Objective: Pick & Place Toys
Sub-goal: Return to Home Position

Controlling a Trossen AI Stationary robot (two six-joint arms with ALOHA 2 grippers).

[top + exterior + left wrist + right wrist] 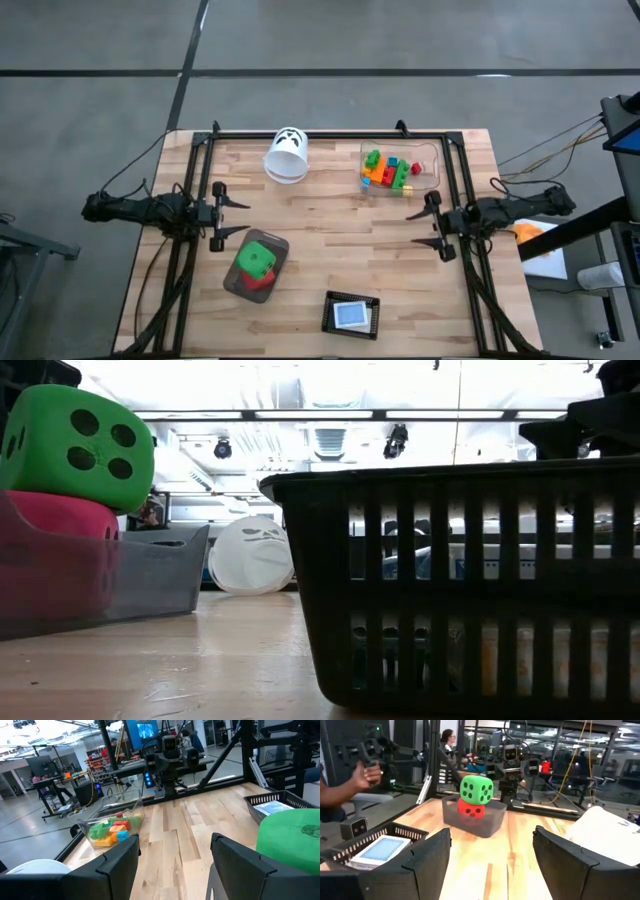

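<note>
A green die point(256, 257) sits on a pink-red die point(257, 281) in the grey tray point(232, 281) at the table's near left; both also show in the low view point(78, 448) and the right wrist view point(476, 789). Several small bright bricks point(388, 171) lie in the clear box point(432, 160) at the far right, and also show in the left wrist view point(111, 831). My left gripper point(236, 216) is open and empty at the table's left. My right gripper point(419, 229) is open and empty at the table's right.
A white tipped cup point(287, 155) lies at the far middle. A black slatted basket point(351, 314) with a blue-white card stands near the front edge, filling the low view point(470, 580). A person's hand point(362, 775) shows beyond the table.
</note>
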